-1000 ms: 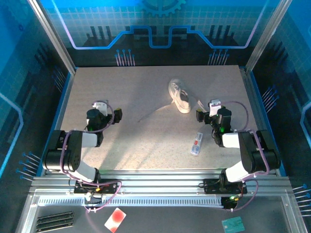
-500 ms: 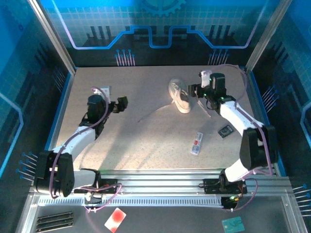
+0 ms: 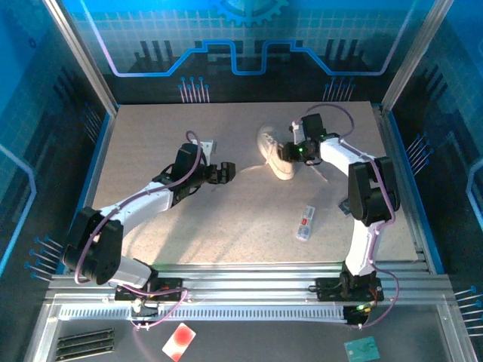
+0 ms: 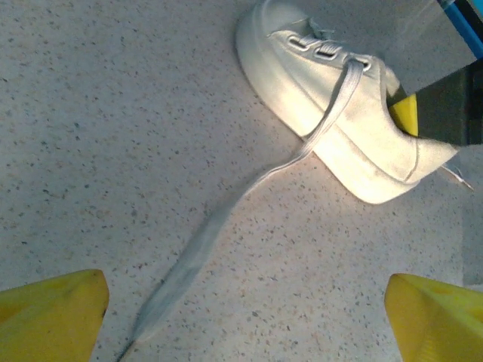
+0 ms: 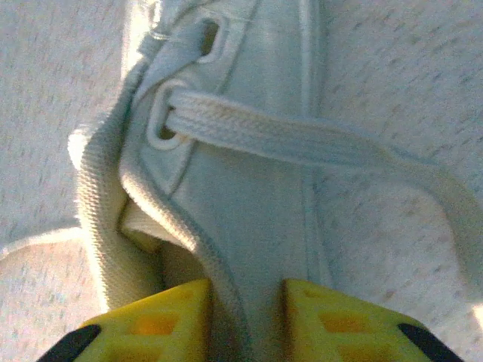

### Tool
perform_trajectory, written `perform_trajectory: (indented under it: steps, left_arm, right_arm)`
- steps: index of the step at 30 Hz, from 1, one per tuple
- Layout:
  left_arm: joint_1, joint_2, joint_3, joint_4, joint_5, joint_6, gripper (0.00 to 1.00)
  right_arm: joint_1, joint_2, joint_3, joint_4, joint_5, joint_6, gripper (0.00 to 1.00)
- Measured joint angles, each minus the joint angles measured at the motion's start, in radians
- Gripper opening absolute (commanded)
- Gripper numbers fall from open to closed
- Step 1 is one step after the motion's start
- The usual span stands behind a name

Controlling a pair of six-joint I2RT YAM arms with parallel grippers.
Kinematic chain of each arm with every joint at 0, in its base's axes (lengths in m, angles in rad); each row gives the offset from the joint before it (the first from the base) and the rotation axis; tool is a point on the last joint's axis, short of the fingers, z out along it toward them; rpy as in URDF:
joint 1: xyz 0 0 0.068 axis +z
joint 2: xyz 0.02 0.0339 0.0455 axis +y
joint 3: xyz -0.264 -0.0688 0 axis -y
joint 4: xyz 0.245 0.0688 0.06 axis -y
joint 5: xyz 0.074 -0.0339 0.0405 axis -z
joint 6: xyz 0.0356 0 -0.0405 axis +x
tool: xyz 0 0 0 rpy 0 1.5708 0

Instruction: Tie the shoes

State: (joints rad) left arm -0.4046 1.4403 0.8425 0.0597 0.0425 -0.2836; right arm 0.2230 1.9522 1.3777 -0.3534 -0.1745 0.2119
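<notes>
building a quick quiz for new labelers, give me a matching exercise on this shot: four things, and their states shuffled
1 left pincer
2 right pincer
3 loose lace
4 white strip with red marks

a pinching the sneaker's wall
b open, above the lace's end
c flat on the table, apart from the sneaker
d trailing from the sneaker across the table

Pairs: 1-b, 2-a, 3-d, 4-c

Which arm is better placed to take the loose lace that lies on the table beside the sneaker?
Left. Its open tool faces the lace, whose free end lies between its fingers. The right tool clamps the sneaker's collar.
</notes>
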Motion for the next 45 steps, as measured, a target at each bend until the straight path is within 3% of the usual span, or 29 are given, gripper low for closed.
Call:
perform_trajectory:
  steps: [3, 8, 11, 14, 20, 25, 30, 38, 43, 45]
  left_arm:
    - [-0.002, -0.003, -0.001, -0.043, -0.019, 0.001, 0.95]
    - [-0.002, -0.048, -0.002, -0.148, -0.039, 0.024, 0.91]
    - [-0.002, -0.094, -0.002, -0.220, -0.031, 0.076, 0.86]
    - [-0.002, -0.134, -0.002, -0.301, -0.016, 0.160, 0.83]
    - [-0.003, -0.166, -0.002, -0.455, -0.012, 0.419, 0.85]
    - [0.000, -0.144, 0.004, -0.505, -0.008, 0.715, 0.86]
    - [0.025, 0.050, 0.122, -0.539, 0.029, 0.872, 0.83]
    - [0.062, 0.359, 0.319, -0.613, 0.071, 0.930, 0.84]
    - [0.063, 0.460, 0.397, -0.647, 0.075, 0.926, 0.84]
    - [0.063, 0.499, 0.424, -0.661, 0.068, 0.919, 0.76]
  right_arm:
    - [0.044, -0.038, -0.046, -0.025, -0.019, 0.021, 0.16]
    - [0.151, -0.113, -0.129, -0.063, -0.005, 0.116, 0.18]
    - [0.239, -0.154, -0.158, -0.089, 0.029, 0.214, 0.28]
    - [0.324, -0.179, -0.168, -0.100, 0.037, 0.301, 0.51]
    - [0.372, -0.233, -0.162, -0.116, 0.024, 0.348, 0.57]
    - [0.329, -0.311, -0.129, -0.164, 0.045, 0.197, 0.63]
    - [0.313, -0.319, -0.135, -0.196, 0.184, -0.122, 0.68]
    - [0.307, -0.244, -0.271, -0.142, 0.250, -0.546, 0.73]
    - [0.275, -0.161, -0.245, -0.118, 0.253, -0.673, 0.74]
    - [0.262, -0.103, -0.205, -0.122, 0.267, -0.703, 0.73]
